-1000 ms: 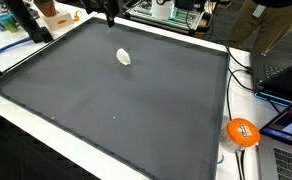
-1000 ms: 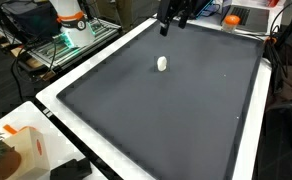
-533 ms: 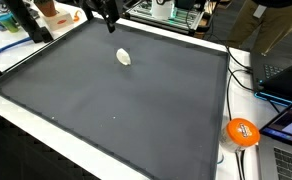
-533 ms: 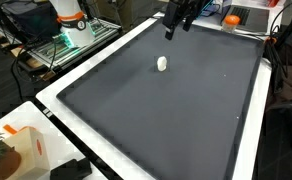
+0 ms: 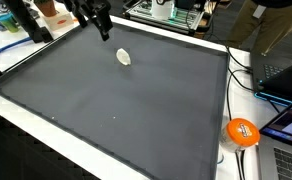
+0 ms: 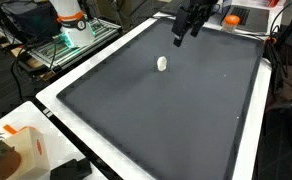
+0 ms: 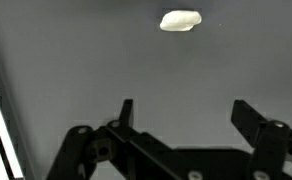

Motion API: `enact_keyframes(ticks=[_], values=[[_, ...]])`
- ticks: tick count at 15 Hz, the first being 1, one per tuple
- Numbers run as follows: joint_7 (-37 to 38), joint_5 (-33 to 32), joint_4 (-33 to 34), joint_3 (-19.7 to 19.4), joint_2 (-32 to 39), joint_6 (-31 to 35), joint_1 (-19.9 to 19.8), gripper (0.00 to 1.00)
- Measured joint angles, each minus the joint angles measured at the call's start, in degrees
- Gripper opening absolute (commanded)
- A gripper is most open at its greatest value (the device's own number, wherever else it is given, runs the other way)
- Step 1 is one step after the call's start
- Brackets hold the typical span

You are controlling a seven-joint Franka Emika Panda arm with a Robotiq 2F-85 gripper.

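Observation:
A small white oval object (image 5: 124, 57) (image 6: 162, 63) (image 7: 180, 21) lies on the dark grey mat (image 5: 136, 110) (image 6: 176, 120). My gripper (image 5: 103, 33) (image 6: 178, 38) (image 7: 184, 112) hangs above the mat near its far edge, a short way from the white object and not touching it. In the wrist view both black fingers stand wide apart with only bare mat between them, and the white object sits beyond the fingertips near the top of the picture. The gripper is open and holds nothing.
The mat lies on a white table (image 5: 241, 60) (image 6: 56, 95). A clear jar with an orange lid and laptops (image 5: 286, 80) stand beside it in an exterior view. Boxes and equipment (image 6: 71, 25) crowd the far side.
The gripper has come down and moved in over the mat, closer to the white object. Its jaws have stayed wide. The white object has not moved.

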Motion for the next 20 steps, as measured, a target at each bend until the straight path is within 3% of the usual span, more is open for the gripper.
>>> enact_keyframes(ticks=[10,20], values=[[0.0,-0.1,7.0,-0.5,6.3,-0.4,0.5,1.00],[-1.2,0.0,12.7,-0.7,10.3,-14.2,1.2,1.00]])
